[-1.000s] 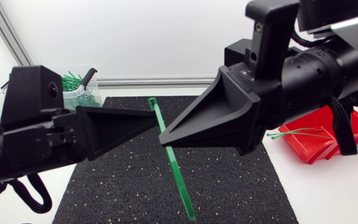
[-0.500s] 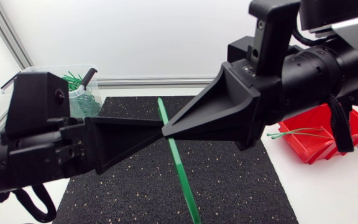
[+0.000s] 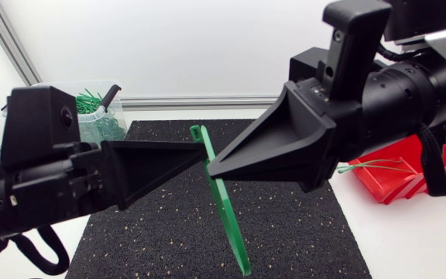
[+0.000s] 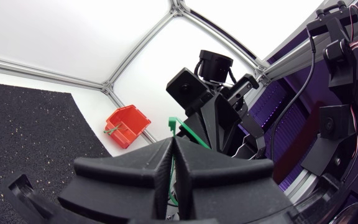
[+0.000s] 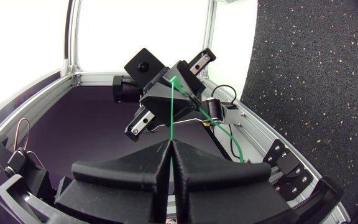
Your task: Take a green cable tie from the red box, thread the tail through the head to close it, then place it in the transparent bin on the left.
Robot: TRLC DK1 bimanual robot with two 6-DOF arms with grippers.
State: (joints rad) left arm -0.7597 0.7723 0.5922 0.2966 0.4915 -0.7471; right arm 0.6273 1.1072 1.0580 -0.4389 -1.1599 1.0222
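A green cable tie (image 3: 228, 211) hangs slanted above the black mat (image 3: 285, 232), its head and tail ends both up and its bend down towards the front edge. My left gripper (image 3: 200, 157) and right gripper (image 3: 213, 166) meet tip to tip in mid-air, and both are shut on the tie's upper part. In the left wrist view the tie's head (image 4: 173, 124) sticks out past my left gripper (image 4: 173, 147). In the right wrist view the strap (image 5: 173, 112) runs on from my right gripper (image 5: 169, 149) towards the left arm (image 5: 160, 87). The red box (image 3: 399, 183) is partly hidden by the right arm.
The transparent bin (image 3: 103, 118) with several green ties in it stands at the back left, behind the left arm. One loose green tie (image 3: 372, 164) lies across the red box's rim. An aluminium rail (image 3: 192, 101) borders the table's far side.
The right arm has drifted a little to the right and the left arm slightly back. The tie has swung a bit between them, and both grips have held.
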